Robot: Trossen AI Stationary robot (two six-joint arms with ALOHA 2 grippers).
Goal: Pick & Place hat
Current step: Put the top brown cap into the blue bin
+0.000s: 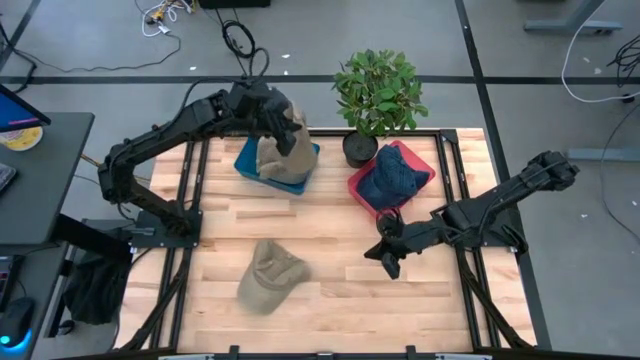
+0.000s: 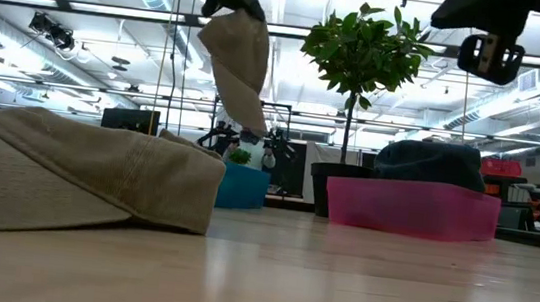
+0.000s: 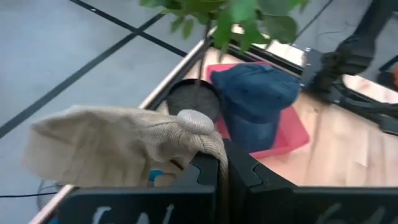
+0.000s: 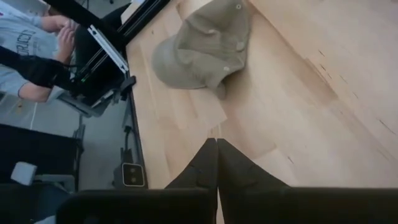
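Observation:
My left gripper (image 1: pixel 293 133) is shut on a tan cap (image 1: pixel 277 150) that hangs above the blue bin (image 1: pixel 276 172) at the table's far side. A second tan cap (image 1: pixel 270 276) lies crown-up on the wood near the front edge; it fills the left of the low view (image 2: pixel 66 175) and shows in the right wrist view (image 4: pixel 205 46). A dark blue cap (image 1: pixel 392 178) sits in the pink bin (image 1: pixel 365 190). My right gripper (image 1: pixel 388 257) is shut and hovers above the table, right of the lying cap. My left gripper pinches the tan cap's crown (image 3: pixel 211 146) beside its top button (image 3: pixel 194 121) between the two fingers (image 3: pixel 239 171). It comes from above. The cap (image 2: pixel 237 62) is lifted clear and hangs below the fingers, slack, over the blue bin.
A potted plant (image 1: pixel 375 95) stands at the far edge between the two bins. Black frame rails (image 1: pixel 445 150) border the table. Bare wood lies between the lying cap and my right gripper. A person's arms (image 4: pixel 37 37) show beyond the table in the right wrist view.

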